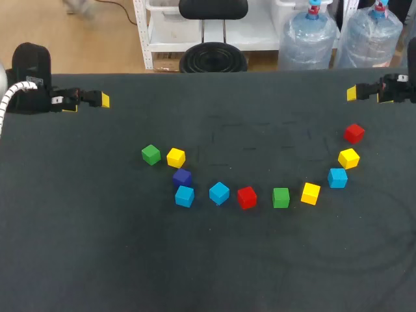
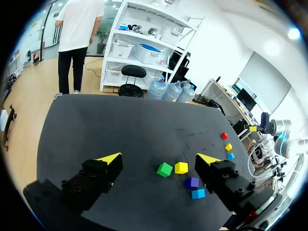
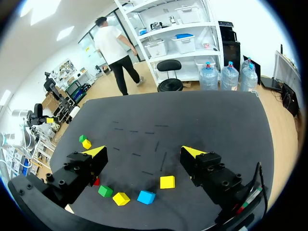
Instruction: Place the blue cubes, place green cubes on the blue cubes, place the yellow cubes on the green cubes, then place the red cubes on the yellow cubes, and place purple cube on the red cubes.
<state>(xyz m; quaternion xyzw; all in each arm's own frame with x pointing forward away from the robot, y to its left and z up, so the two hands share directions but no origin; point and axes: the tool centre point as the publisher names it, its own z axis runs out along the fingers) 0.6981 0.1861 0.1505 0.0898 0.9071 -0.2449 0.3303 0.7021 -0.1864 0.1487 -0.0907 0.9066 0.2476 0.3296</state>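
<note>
Eleven cubes lie in a curved row on the dark table (image 1: 97, 247). From left to right they are green (image 1: 151, 155), yellow (image 1: 175, 157), purple (image 1: 182, 177), blue (image 1: 184, 195), blue (image 1: 219, 193), red (image 1: 246, 197), green (image 1: 281, 197), yellow (image 1: 311, 193), blue (image 1: 337, 177), yellow (image 1: 349, 158) and red (image 1: 353, 133). My left gripper (image 1: 97, 99) hangs open at the far left, well away from the cubes. In its wrist view the left gripper (image 2: 159, 159) holds nothing, with the green cube (image 2: 164, 169) and yellow cube (image 2: 181, 167) ahead. My right gripper (image 1: 354, 93) is open at the far right, above the red cube. In its own view the right gripper (image 3: 144, 151) is empty, with a yellow cube (image 3: 167, 182) and a blue cube (image 3: 146, 197) below.
Faint chalk marks (image 1: 260, 140) sit on the table behind the row. The table's far edge (image 1: 214, 73) runs close behind both grippers. A wide stretch of bare table lies in front of the cubes.
</note>
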